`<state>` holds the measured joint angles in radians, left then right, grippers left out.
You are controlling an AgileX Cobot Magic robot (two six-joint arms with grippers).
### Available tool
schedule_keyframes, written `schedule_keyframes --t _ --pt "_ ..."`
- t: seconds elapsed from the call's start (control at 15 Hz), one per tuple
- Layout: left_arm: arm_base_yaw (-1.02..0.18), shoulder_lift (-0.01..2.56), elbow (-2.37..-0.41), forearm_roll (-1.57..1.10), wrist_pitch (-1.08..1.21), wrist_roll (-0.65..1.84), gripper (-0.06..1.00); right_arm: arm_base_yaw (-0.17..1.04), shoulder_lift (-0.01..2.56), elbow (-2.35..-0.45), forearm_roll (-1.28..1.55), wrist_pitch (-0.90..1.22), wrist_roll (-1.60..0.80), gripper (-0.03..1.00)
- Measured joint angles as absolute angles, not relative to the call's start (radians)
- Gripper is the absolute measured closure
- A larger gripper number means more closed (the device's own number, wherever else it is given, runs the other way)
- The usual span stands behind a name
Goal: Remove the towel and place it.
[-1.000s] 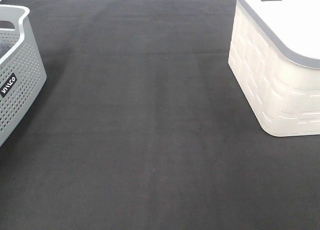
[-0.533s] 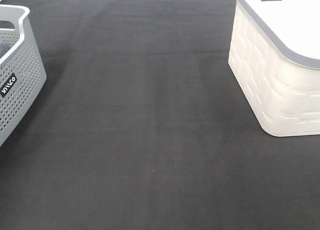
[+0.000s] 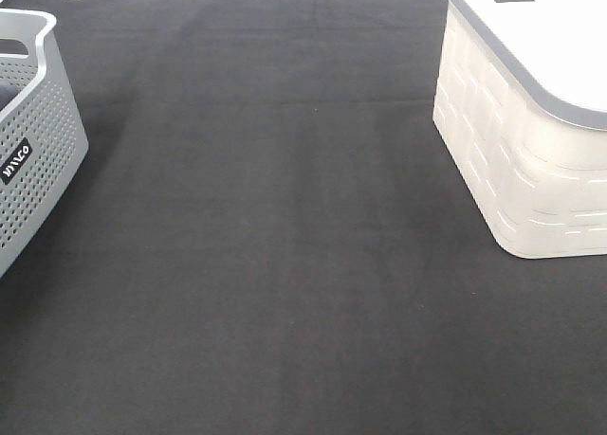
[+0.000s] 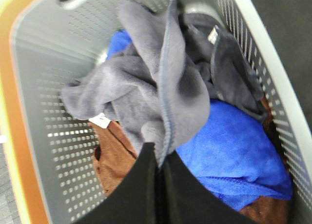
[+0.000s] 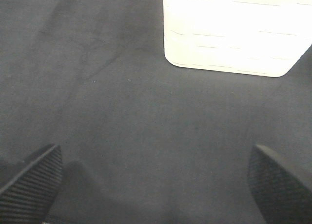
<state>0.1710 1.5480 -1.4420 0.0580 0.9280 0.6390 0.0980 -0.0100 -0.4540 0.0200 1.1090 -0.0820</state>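
In the left wrist view my left gripper (image 4: 158,158) is shut on a fold of the slate blue-grey towel (image 4: 161,82) and holds it pulled up over the grey perforated basket (image 4: 48,87). A small white tag (image 4: 212,35) shows at one corner of the cloth. The rest of the towel still drapes into the basket. The same basket (image 3: 38,141) stands at the left edge of the exterior view, where neither arm shows. My right gripper (image 5: 156,180) is open and empty, well above the black mat.
Under the towel lie a bright blue cloth (image 4: 234,155) and a brown cloth (image 4: 114,160). A white lidded basket (image 3: 531,122) stands at the right; it also shows in the right wrist view (image 5: 234,31). A black mat (image 3: 275,245) covers the table.
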Motion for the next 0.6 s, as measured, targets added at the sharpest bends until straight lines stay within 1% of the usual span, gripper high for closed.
schedule_keyframes --t 0.27,0.6 --pt "0.171 1.467 -1.465 0.055 0.93 0.582 0.94 0.098 -0.01 -0.454 0.02 1.109 -0.082 -0.01" --pt "0.171 1.453 -1.656 -0.038 1.031 0.526 0.94 0.098 -0.01 -0.454 0.02 1.109 -0.082 -0.01"
